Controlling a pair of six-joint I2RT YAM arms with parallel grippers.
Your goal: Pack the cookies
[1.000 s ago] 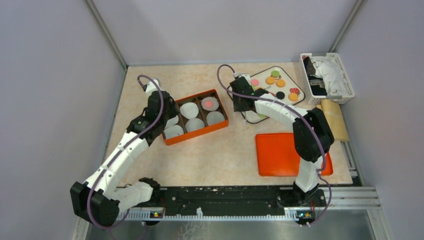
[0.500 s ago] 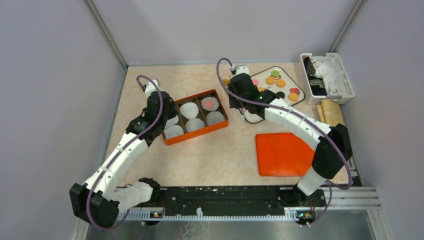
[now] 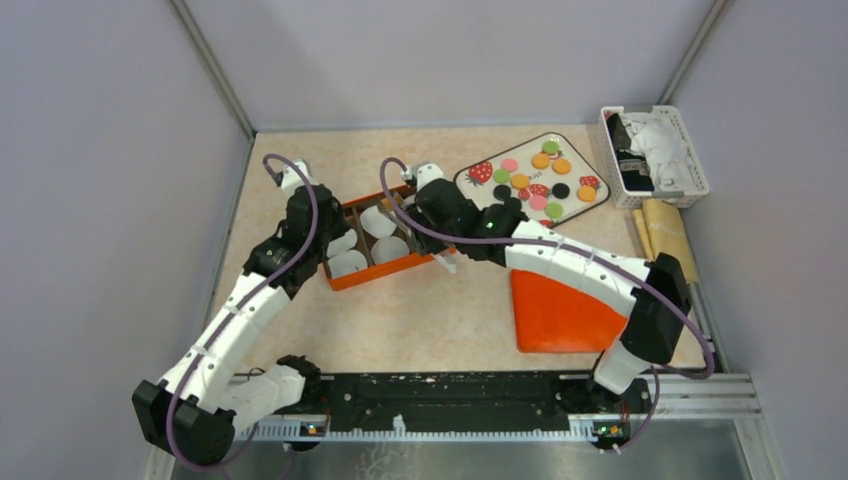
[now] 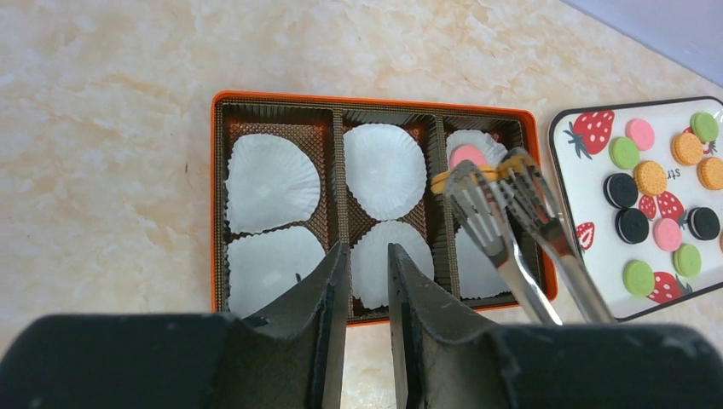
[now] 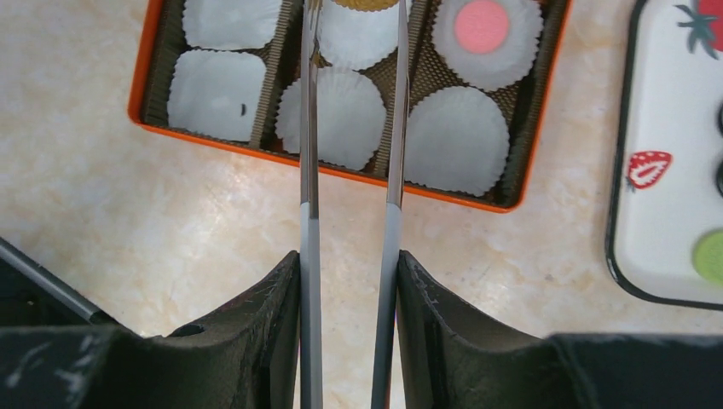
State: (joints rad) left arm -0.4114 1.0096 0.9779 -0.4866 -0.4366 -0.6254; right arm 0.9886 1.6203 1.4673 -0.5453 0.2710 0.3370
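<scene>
Presumably standing by, the left gripper [image 4: 365, 256] is hovering over the orange box's [image 4: 217, 196] left end, jaws narrowly parted and empty. Tongs [image 4: 511, 230] are pinching an orange cookie [image 4: 441, 180] tipped up nearly on edge, over the far row beside the pink cookie [image 4: 467, 155]. Their long axis is running back into the right gripper [image 5: 349, 260], which is clenching them. Other cookies [image 4: 651, 177] are lying on the tray [image 4: 580, 192].

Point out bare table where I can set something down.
Free: table between box, lid and the near edge; also the strip behind the box. Crowded: right side, with tray, basket and lid.
</scene>
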